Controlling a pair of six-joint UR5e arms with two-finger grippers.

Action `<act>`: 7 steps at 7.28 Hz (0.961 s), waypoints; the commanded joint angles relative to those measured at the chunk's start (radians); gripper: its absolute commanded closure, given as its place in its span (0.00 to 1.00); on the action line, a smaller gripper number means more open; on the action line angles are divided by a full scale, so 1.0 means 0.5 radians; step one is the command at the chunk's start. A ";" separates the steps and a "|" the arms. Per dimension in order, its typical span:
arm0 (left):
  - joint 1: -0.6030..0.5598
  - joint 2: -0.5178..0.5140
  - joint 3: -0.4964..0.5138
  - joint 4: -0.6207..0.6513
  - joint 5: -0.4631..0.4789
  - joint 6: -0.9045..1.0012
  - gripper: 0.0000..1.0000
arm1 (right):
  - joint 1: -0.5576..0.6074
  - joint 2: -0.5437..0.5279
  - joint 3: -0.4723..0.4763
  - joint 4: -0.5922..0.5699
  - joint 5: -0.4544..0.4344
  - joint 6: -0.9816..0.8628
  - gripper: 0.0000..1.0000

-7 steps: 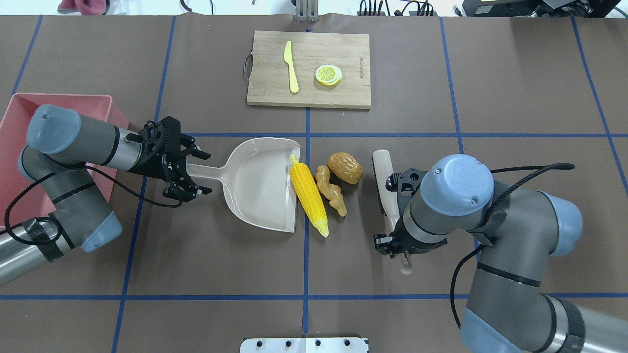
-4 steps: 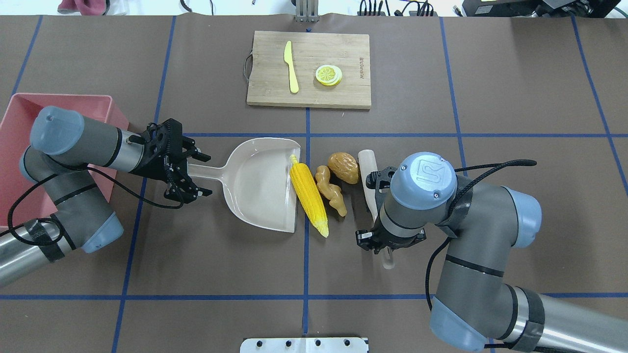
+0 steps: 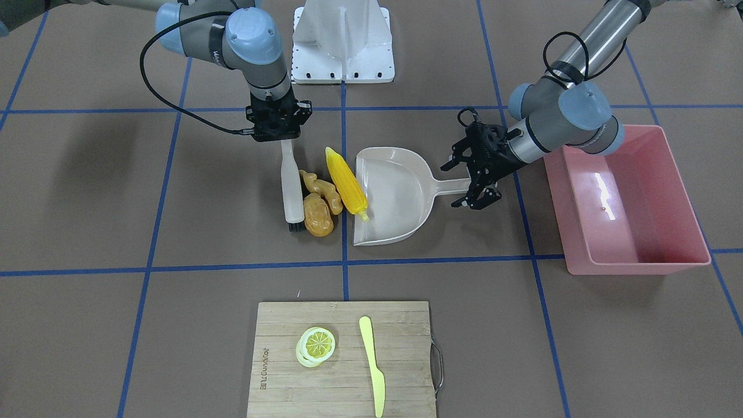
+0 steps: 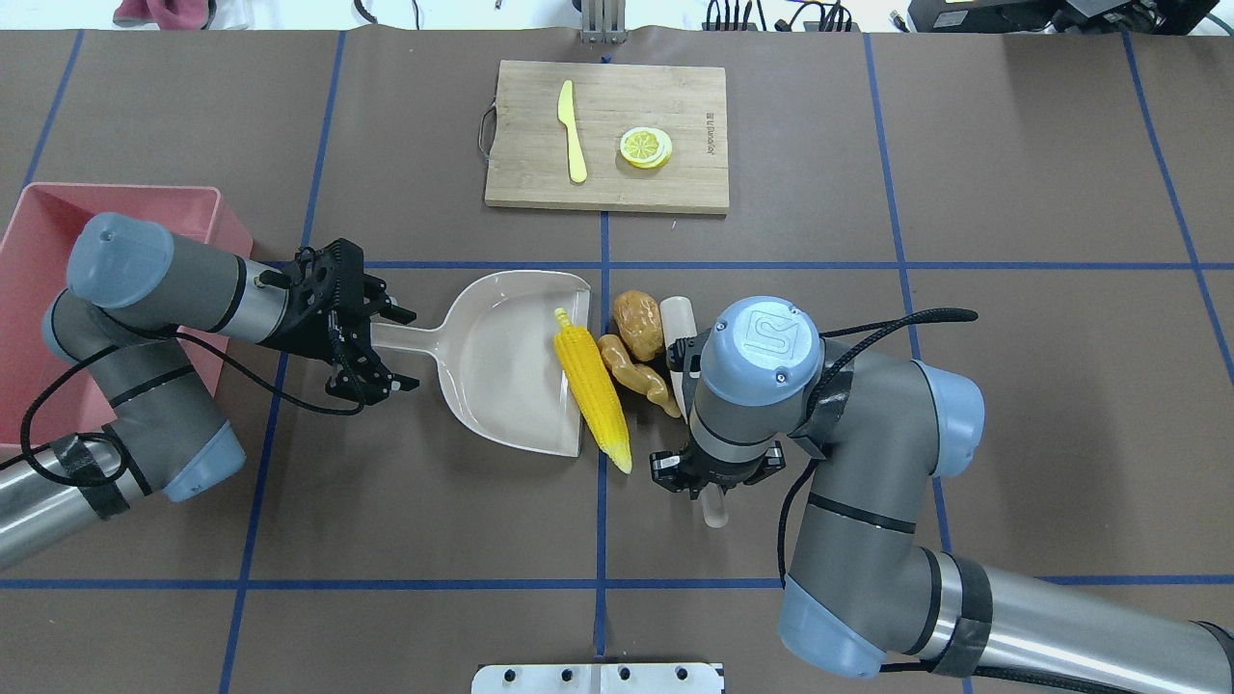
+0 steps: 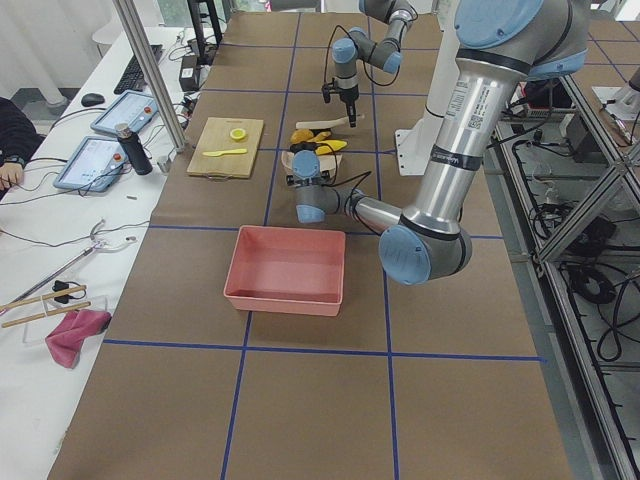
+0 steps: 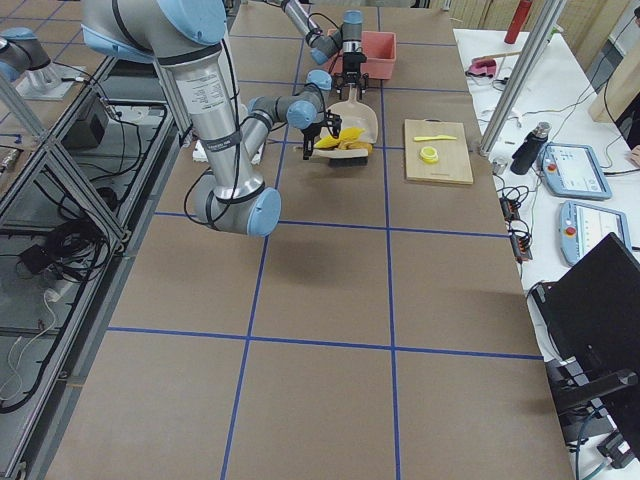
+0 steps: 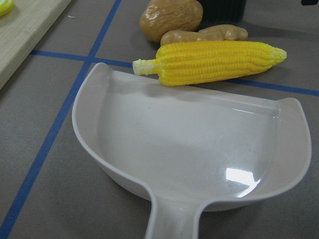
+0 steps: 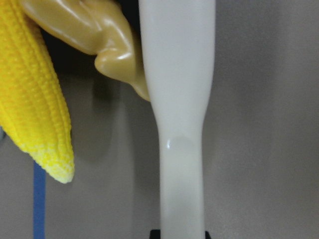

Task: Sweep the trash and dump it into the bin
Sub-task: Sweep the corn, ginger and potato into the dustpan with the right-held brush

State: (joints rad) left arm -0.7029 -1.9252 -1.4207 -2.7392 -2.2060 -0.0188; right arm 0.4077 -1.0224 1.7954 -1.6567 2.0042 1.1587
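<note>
The yellow corn cob (image 4: 590, 400) lies against the open lip of the beige dustpan (image 4: 501, 366). The tan ginger root (image 4: 636, 376) and the brown potato (image 4: 638, 323) are bunched just behind it. My right gripper (image 3: 278, 134) is shut on the handle of a white brush (image 3: 288, 186), whose head presses against the ginger and potato. My left gripper (image 4: 397, 349) is open, one finger on each side of the dustpan's handle. The pink bin (image 4: 29, 251) stands behind my left arm at the table's left edge. The left wrist view shows the corn (image 7: 209, 62) on the pan's lip.
A wooden cutting board (image 4: 675, 96) lies at the far middle with a pale yellow knife (image 4: 572, 130) and a lemon slice (image 4: 645, 146) on it. A white base plate (image 4: 598, 678) sits at the near edge.
My right arm has swept the brush leftward, pushing the potato, ginger and corn towards the dustpan; the corn now touches its lip. My left gripper has barely moved and stays open.
</note>
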 commanded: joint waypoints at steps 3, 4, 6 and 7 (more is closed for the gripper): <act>0.001 0.000 -0.003 0.005 0.000 0.001 0.08 | -0.033 0.185 -0.154 -0.003 0.008 -0.001 1.00; 0.001 0.000 -0.003 0.005 0.000 0.001 0.08 | -0.036 0.237 -0.188 -0.003 0.008 -0.001 1.00; 0.001 0.000 -0.003 0.005 0.000 0.001 0.08 | -0.036 0.308 -0.237 -0.003 0.038 0.005 1.00; 0.001 0.000 -0.006 0.002 0.000 0.001 0.08 | -0.039 0.351 -0.277 -0.003 0.041 0.005 1.00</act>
State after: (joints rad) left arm -0.7026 -1.9252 -1.4225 -2.7369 -2.2059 -0.0184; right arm 0.3893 -0.8724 1.6778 -1.6582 2.0216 1.1602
